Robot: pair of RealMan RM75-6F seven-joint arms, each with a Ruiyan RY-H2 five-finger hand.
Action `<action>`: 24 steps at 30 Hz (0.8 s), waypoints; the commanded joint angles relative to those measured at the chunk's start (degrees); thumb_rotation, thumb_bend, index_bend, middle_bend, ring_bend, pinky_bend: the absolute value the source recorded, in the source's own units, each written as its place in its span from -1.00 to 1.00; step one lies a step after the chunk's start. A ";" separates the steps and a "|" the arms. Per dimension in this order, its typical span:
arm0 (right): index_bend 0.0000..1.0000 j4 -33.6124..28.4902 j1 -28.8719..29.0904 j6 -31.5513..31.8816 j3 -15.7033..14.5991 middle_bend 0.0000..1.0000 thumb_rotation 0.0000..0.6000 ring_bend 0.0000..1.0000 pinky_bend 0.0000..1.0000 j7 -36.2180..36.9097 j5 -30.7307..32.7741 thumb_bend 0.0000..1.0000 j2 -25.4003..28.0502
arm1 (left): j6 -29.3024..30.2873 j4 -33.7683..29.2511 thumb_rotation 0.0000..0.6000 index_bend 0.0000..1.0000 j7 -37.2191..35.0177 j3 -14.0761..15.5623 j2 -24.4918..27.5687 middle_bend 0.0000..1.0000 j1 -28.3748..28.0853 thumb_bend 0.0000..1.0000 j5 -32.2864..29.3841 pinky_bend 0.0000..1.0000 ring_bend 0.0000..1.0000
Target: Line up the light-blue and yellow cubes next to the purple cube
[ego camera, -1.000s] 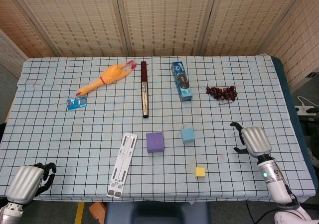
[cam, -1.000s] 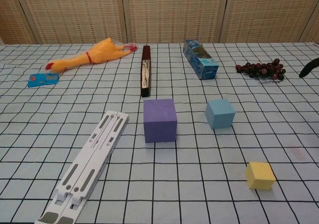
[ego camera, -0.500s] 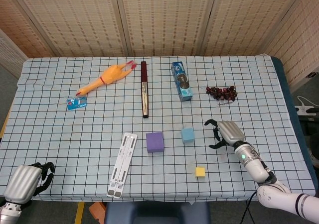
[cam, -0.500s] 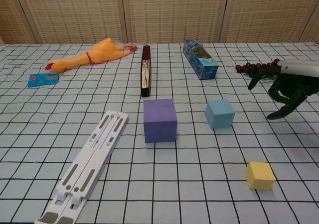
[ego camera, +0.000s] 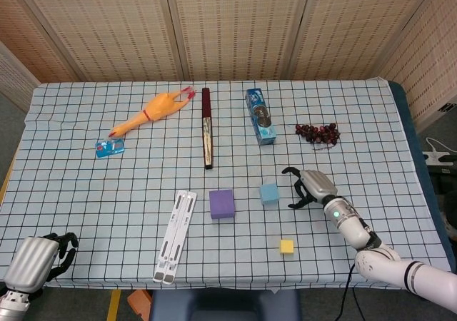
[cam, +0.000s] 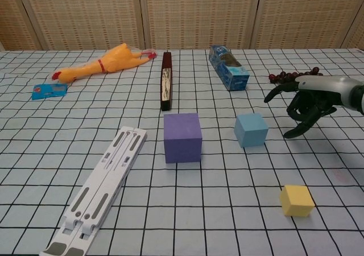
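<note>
right hand [ego camera: 312, 186]: silver back, black fingers | forearm white, green light, black band | left hand [ego camera: 37, 258]: silver, black fingers

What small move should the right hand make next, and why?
Probably ease a little further left to close on the light-blue cube. The right hand hangs open just right of it, not touching, and the cube sits apart from the purple cube.
</note>
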 commanded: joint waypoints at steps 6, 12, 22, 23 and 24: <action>-0.65 3.59 1.43 -2.48 -0.13 0.64 1.00 0.80 1.00 5.91 -2.25 -1.00 -2.28 | -0.12 -0.07 1.00 0.04 -0.15 0.05 0.10 0.36 -0.03 -0.07 0.09 0.67 0.26; -0.71 4.41 2.14 -4.46 -0.19 0.64 1.00 0.81 1.00 10.28 -4.35 -1.00 -2.69 | -0.06 -0.09 1.00 0.04 -0.13 0.03 0.11 0.36 0.00 -0.07 0.12 0.67 0.26; -0.84 7.07 3.13 -6.04 -0.28 0.68 1.00 0.85 1.00 16.85 -7.25 -1.00 -4.54 | 0.04 -0.08 1.00 0.04 -0.25 -0.01 0.12 0.36 0.07 -0.07 0.14 0.67 0.26; -0.82 7.29 3.16 -5.91 -0.30 0.68 1.00 0.85 1.00 17.31 -7.58 -1.00 -4.76 | 0.03 -0.08 1.00 0.04 -0.24 -0.02 0.12 0.36 0.06 -0.07 0.13 0.67 0.26; -0.78 7.52 3.15 -5.61 -0.28 0.69 1.00 0.85 1.00 17.76 -7.93 -1.00 -5.03 | 0.04 -0.08 1.00 0.04 -0.25 -0.03 0.13 0.36 0.06 -0.07 0.13 0.67 0.26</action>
